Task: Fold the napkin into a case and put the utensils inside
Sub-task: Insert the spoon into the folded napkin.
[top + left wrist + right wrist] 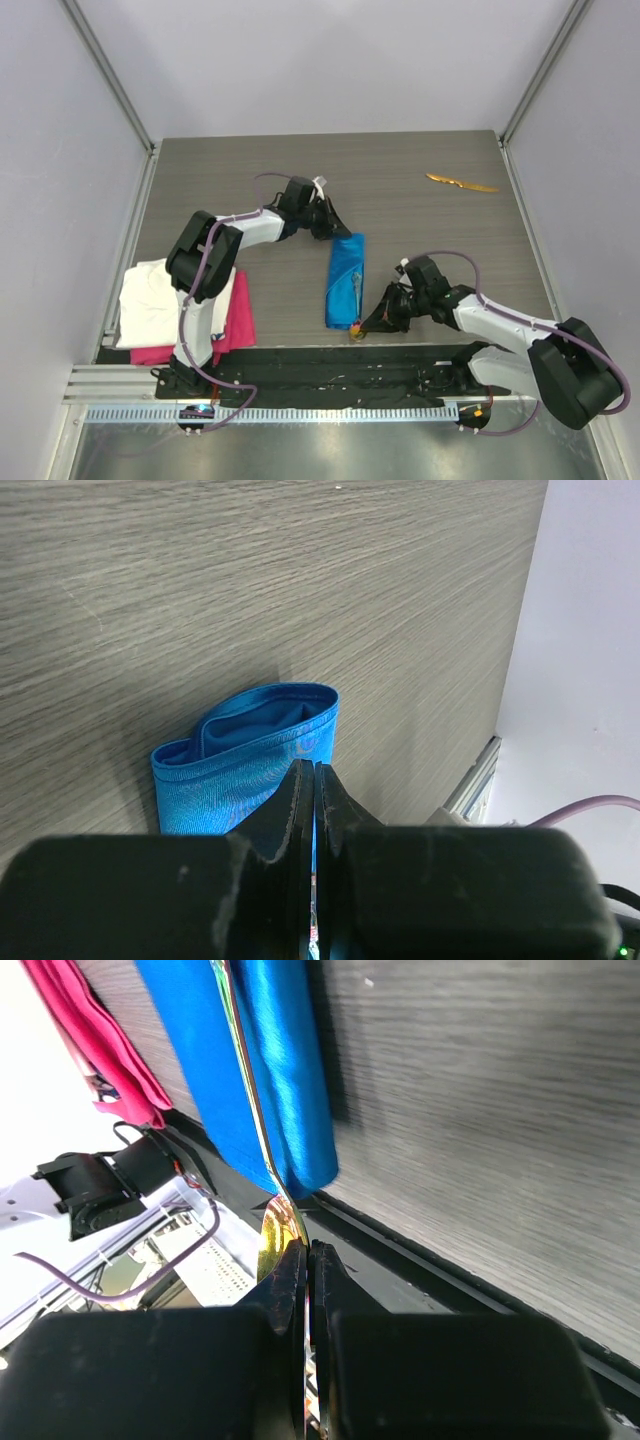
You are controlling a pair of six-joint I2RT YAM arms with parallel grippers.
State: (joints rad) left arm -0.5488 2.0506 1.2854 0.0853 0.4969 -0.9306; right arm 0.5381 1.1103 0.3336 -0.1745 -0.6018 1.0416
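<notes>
The blue napkin (pixel 343 275) lies folded as a long narrow case in the middle of the table. Its far end gapes open in the left wrist view, napkin (pixel 240 770). My left gripper (pixel 338 228) sits at that far end, left gripper (pixel 314 772) shut with blue cloth showing between its jaws. At the near end my right gripper (pixel 372 322) is shut on the golden head of a utensil (pixel 272 1245). That utensil's thin stem runs up along a crease of the case (pixel 290 1070). A second golden utensil (pixel 460 182) lies at the far right.
A white cloth (pixel 155 300) and a pink cloth (pixel 238 320) are stacked at the near left, by the left arm's base. A black strip and a metal rail (pixel 300 385) run along the near table edge, just below the case's near end.
</notes>
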